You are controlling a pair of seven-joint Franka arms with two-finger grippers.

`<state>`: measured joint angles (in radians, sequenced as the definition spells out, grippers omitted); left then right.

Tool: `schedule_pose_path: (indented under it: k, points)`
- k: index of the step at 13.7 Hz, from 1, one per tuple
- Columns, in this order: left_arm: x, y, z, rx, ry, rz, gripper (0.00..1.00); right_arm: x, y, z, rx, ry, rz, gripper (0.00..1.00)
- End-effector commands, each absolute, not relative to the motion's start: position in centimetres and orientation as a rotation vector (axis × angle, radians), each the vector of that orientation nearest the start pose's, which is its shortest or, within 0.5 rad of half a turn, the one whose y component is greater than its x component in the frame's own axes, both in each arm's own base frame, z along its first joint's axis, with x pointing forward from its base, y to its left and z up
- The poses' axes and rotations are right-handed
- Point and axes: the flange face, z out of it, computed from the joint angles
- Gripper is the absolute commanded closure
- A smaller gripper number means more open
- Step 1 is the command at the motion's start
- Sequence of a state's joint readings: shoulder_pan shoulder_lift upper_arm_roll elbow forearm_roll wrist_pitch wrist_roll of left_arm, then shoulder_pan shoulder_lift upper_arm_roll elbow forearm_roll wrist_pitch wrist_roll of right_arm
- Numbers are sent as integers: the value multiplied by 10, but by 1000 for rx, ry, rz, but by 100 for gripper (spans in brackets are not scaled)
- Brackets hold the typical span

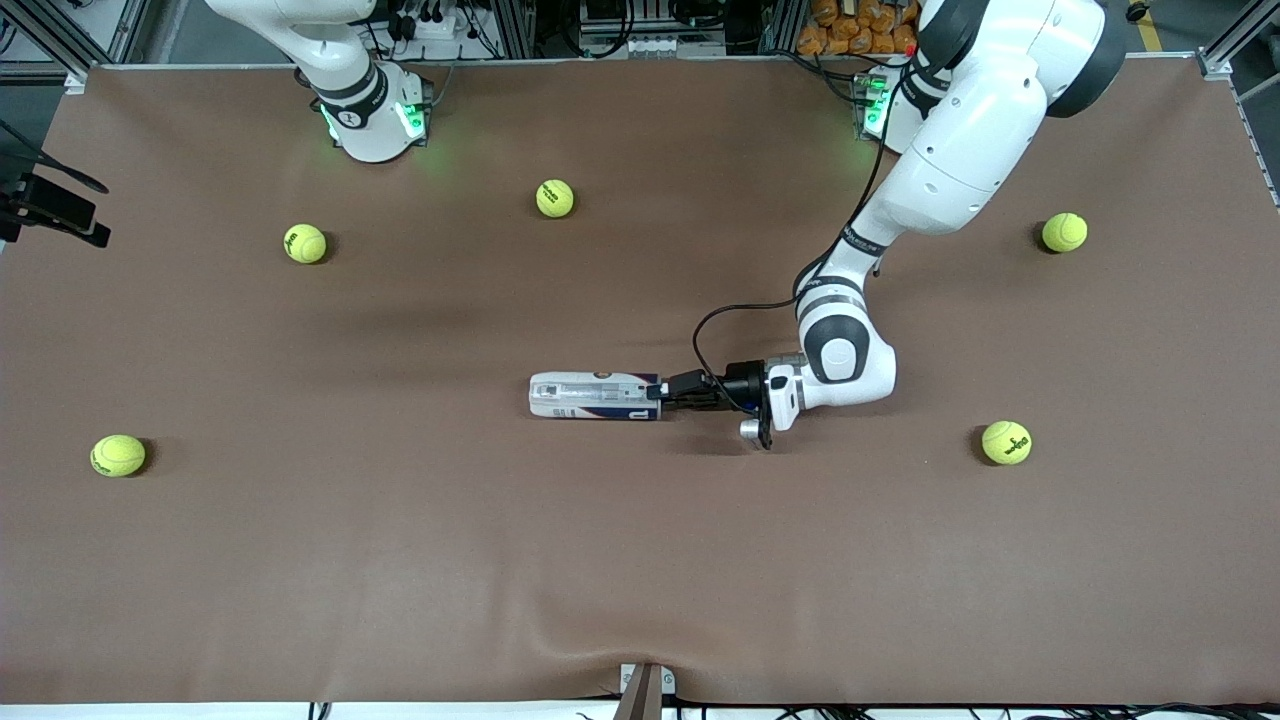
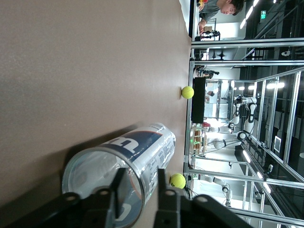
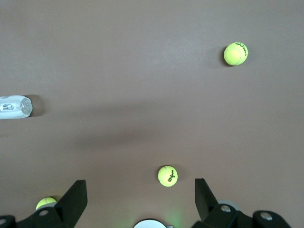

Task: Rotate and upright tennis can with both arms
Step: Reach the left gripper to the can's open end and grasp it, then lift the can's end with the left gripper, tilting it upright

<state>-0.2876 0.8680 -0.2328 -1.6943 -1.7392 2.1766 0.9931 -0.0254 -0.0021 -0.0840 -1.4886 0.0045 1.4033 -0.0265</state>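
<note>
The tennis can (image 1: 595, 396) lies on its side on the brown table (image 1: 640, 560), its open silver-rimmed mouth toward the left arm's end. My left gripper (image 1: 660, 392) is low at that mouth. In the left wrist view the can (image 2: 142, 152) fills the foreground. My left gripper (image 2: 141, 172) straddles its rim, one finger inside the mouth and one outside the wall. The fingers are drawn in close, with a slim gap still showing on each side. My right gripper (image 3: 139, 182) hangs wide open and empty over the table near its own base. The can (image 3: 14, 107) shows small at the edge of that view.
Several yellow-green tennis balls lie scattered: two (image 1: 555, 198) (image 1: 305, 243) toward the bases, one (image 1: 118, 455) at the right arm's end, two (image 1: 1064, 232) (image 1: 1006, 442) at the left arm's end. The cloth wrinkles at the front edge (image 1: 640, 655).
</note>
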Motion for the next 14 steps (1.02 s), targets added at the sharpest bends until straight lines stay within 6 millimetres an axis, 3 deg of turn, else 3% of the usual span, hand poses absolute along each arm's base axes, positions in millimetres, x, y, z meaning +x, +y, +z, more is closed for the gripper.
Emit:
schedule_pose_path:
  k: [1, 8, 14]
  points:
    - [564, -354, 112, 1807, 32, 34, 100, 528, -57, 656, -3117, 141, 106, 0]
    - [590, -354, 143, 1800, -21, 94, 100, 528, -57, 657, -3117, 136, 106, 0]
    - [631, -353, 207, 1907, 25, 27, 100, 528, -54, 658, -3118, 131, 104, 0]
